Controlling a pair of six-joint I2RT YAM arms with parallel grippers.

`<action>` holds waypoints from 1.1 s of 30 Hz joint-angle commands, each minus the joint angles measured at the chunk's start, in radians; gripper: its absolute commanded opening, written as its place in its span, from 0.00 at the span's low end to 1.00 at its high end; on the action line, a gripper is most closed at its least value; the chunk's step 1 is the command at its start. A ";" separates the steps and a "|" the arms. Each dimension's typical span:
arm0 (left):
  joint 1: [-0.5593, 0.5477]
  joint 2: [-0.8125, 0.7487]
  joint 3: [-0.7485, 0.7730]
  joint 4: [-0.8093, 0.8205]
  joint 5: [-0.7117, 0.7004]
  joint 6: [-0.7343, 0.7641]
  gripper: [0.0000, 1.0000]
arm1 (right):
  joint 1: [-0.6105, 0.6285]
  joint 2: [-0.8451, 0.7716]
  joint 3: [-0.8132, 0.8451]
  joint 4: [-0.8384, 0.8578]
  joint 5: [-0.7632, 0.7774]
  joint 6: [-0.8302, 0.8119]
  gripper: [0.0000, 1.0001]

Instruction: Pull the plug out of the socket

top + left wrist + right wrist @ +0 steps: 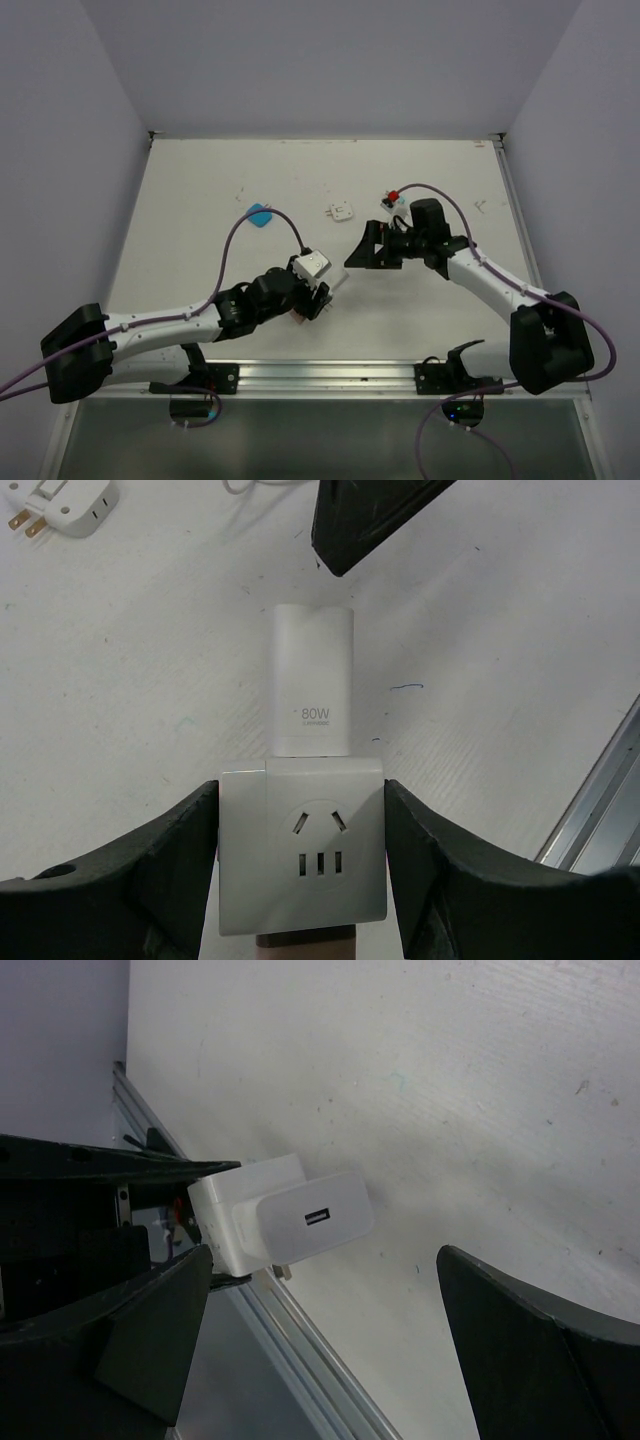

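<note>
The socket [300, 865], a white cube with dark slots on its face, is clamped between the black fingers of my left gripper [300, 805], which is shut on its two sides. The plug [312, 680], a white block marked 80W, sticks out of the socket's far face. In the right wrist view the plug [315, 1218] shows its end port, with the socket [225, 1215] behind it. My right gripper [335, 1345] stands wide open, facing the plug's end a short way off and touching nothing. From above, the left gripper [318, 286] holds the socket [312, 264], and the right gripper [356, 252] is just right of it.
A small white plug block [339, 212] lies at mid-table, and its prongs show in the left wrist view [65, 505]. A blue object [260, 217] lies to its left and a red-and-white piece [392, 197] to its right. The metal rail [330, 375] runs along the near edge.
</note>
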 commanded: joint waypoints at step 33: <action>0.007 -0.070 -0.015 0.264 0.016 -0.021 0.00 | 0.045 0.157 0.008 0.232 -0.290 0.136 0.45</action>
